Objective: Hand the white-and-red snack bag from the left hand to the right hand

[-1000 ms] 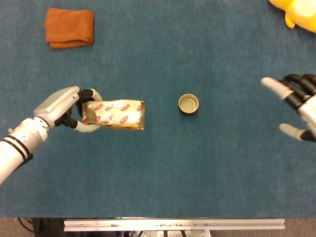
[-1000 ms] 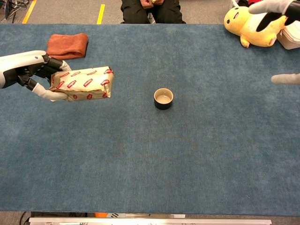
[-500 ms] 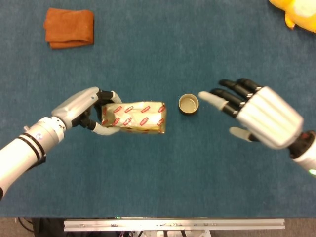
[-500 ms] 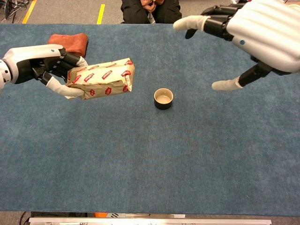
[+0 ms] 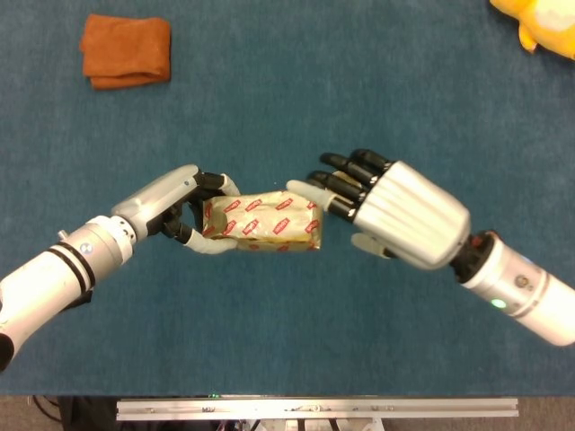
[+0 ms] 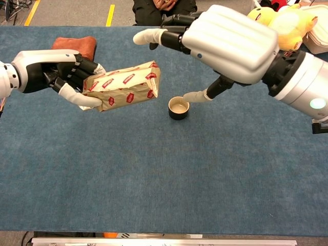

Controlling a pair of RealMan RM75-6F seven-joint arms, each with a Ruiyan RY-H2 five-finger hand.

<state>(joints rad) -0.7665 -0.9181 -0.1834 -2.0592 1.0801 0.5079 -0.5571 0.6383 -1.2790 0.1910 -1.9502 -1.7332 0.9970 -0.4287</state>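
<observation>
The left robot hand (image 5: 184,208) grips the white-and-red snack bag (image 5: 262,223) by one short end only, thumb on the near side and fingers on the far side, holding it in the air above the middle of the bench (image 6: 154,195). The bag juts out level toward the right robot hand (image 5: 386,211), which is spread wide and grips nothing; in the head view its fingertips (image 5: 314,187) appear to reach the bag's free end, with the thumb low on the near side, though whether they touch cannot be told.

The main hazard, as I judge it, is timing. Should the left robot hand let go before the right has clenched round the free end, the bag drops to the bench. The wrapper looks slick and crinkled, so a shallow pinch on its end seam could slide off.

A second risk lies below: a small round cup (image 6: 179,108) stands on the bench just beneath the right thumb in the chest view, and a falling bag or dipping thumb could knock it.

Well apart, a folded orange cloth (image 5: 126,49) lies toward the far left corner and a yellow plush toy (image 6: 279,20) at the far right corner; neither seems threatened.
</observation>
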